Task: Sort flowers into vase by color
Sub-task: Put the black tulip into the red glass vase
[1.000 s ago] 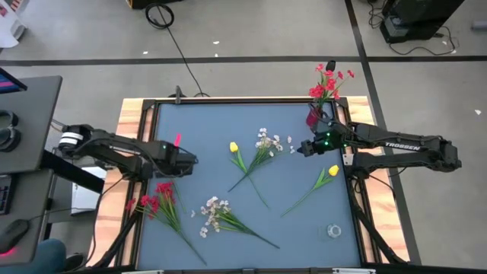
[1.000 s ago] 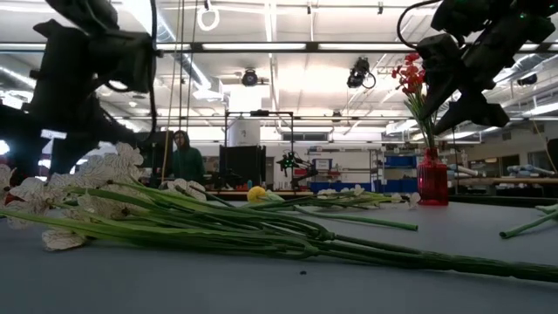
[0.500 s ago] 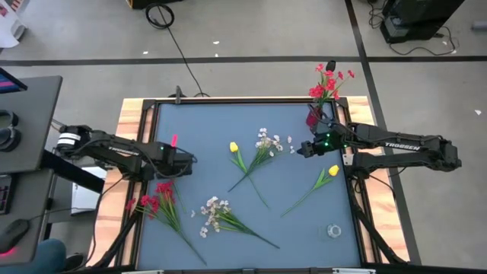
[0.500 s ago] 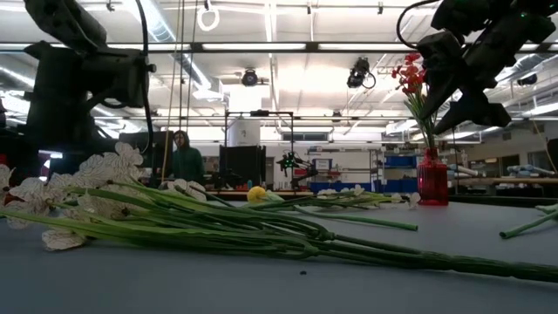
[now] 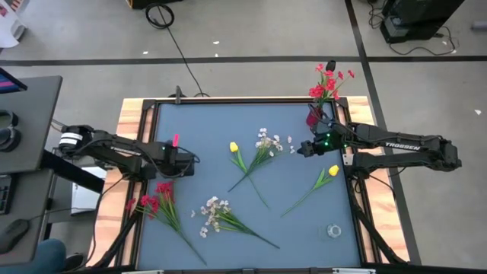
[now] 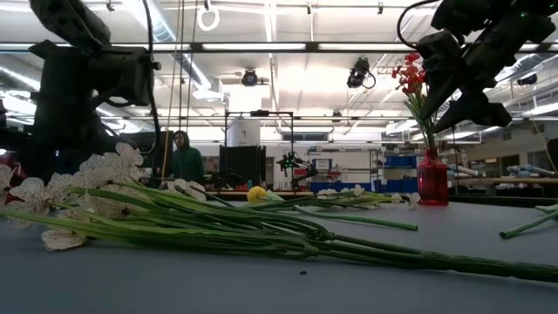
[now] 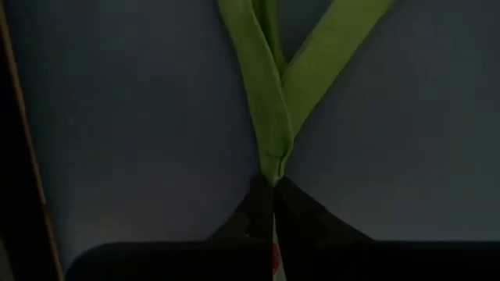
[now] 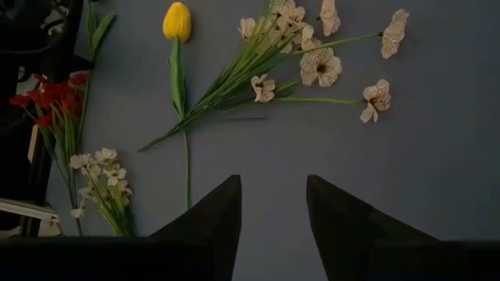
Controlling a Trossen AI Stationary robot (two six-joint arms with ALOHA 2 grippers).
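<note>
A red flower [image 5: 157, 199] lies on the blue table near its left edge, and my left gripper [image 5: 178, 167] stands over its top end, shut on its green leaves [image 7: 273, 86]. My right gripper [image 8: 272, 204] hovers open above the table's right part, near the red vase [image 5: 313, 116] that holds red flowers [image 5: 327, 84]. Lying flat on the table are two white sprays [image 5: 267, 141] [image 5: 214, 210] and two yellow tulips [image 5: 234, 148] [image 5: 332, 171]. My left gripper pinches, between its two shut fingertips [image 7: 258, 204], the point where two green leaves of the red flower meet [image 7: 270, 165]. The fingers come from above, pointing down. The flower lies on the table.
A small clear round thing [image 5: 333, 230] sits near the table's front right corner. A black frame and wooden boards [image 5: 129, 114] edge the table. A person [image 6: 183, 159] stands far behind the table in the low view.
My left arm has sunk a little toward the red flower.
</note>
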